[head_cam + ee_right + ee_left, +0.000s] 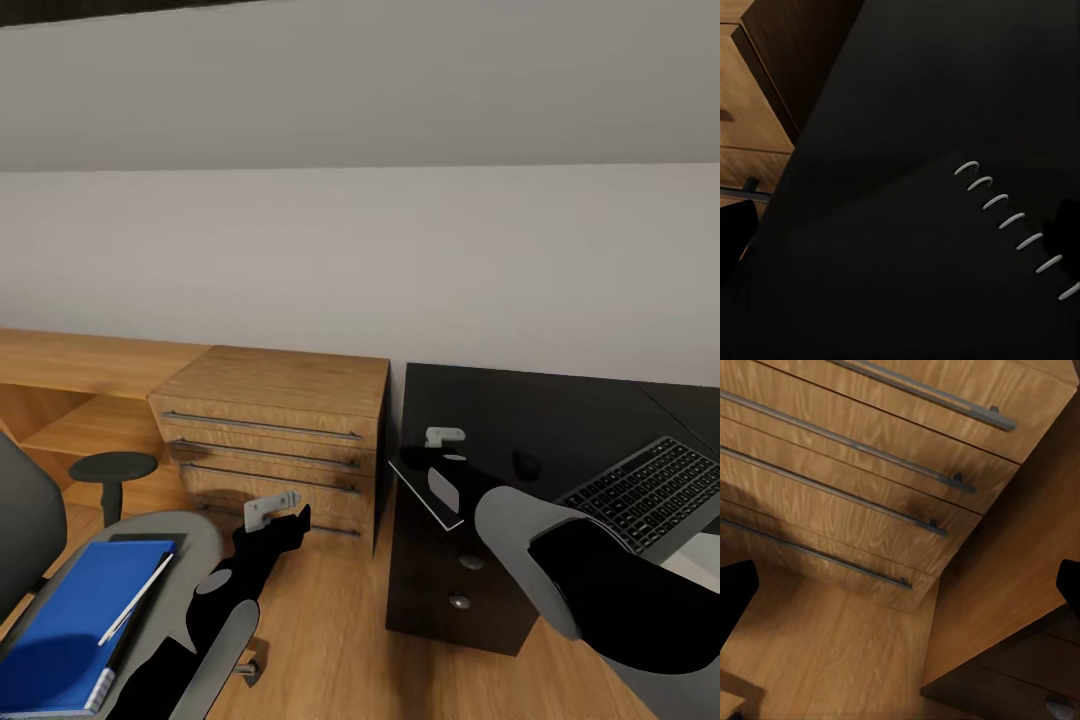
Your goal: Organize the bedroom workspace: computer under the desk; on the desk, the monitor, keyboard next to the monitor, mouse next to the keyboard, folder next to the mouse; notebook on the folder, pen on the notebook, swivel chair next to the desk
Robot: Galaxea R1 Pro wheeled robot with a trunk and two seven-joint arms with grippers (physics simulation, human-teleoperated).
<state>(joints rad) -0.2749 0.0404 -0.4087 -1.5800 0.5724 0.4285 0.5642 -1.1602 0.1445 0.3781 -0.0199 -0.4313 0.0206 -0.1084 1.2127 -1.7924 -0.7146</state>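
Head view shows your right tool (pixel 447 462) over the table's (pixel 560 420) near-left corner, apparently carrying the spiral notebook (pixel 425 490); whether its fingers clamp it, you cannot tell. Your left tool (pixel 275 512) hangs spread and empty before the drawer chest (pixel 275 430). The blue folder (pixel 80 620), stiff and light, lies on the swivel chair (pixel 190 530), pen (pixel 135 598) loose on top. Take the folder's free edge. Open floor lies between chair and table.

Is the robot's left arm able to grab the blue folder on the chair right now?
Probably yes. The blue folder lies on the swivel chair seat with a pen on top, just beside the left gripper, which hangs over the floor facing the drawer chest. Nothing blocks the way.
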